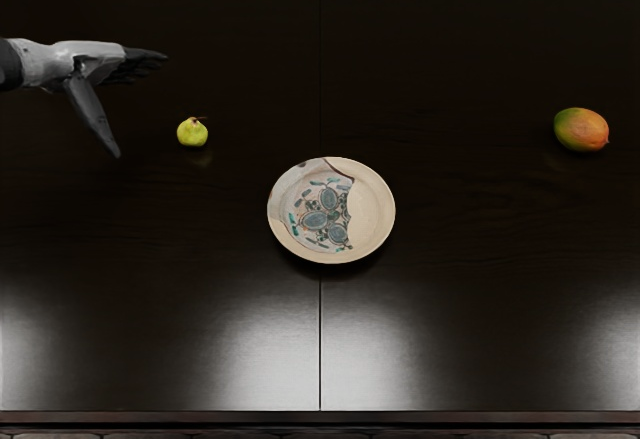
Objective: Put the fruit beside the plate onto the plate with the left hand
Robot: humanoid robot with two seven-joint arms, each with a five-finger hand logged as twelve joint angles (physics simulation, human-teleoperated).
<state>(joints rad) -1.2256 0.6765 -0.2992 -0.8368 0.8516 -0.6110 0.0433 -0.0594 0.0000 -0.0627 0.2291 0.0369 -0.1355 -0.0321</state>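
Yellow-green skin, smooth and faintly glossy, on a small squat pear [192, 132] with a short dark stem leaning from its top. Sits upright on the dark polished table [150, 309], with a dim reflection just below it. Lies up and to the left of the plate [377, 191], near it but clearly apart, touching nothing. Round cream plate, patterned over its centre with blue-green ovals and dashes. Further left and higher, the left hand [98, 67]: grey, with dark fingers [142, 58] stretched flat toward the right and the thumb slanting down toward the table. Released, grasping nothing, off to the pear's left and not touching it. Far to the right, well apart from the plate, a mango [581, 129] in green, orange and red, resting on the table.
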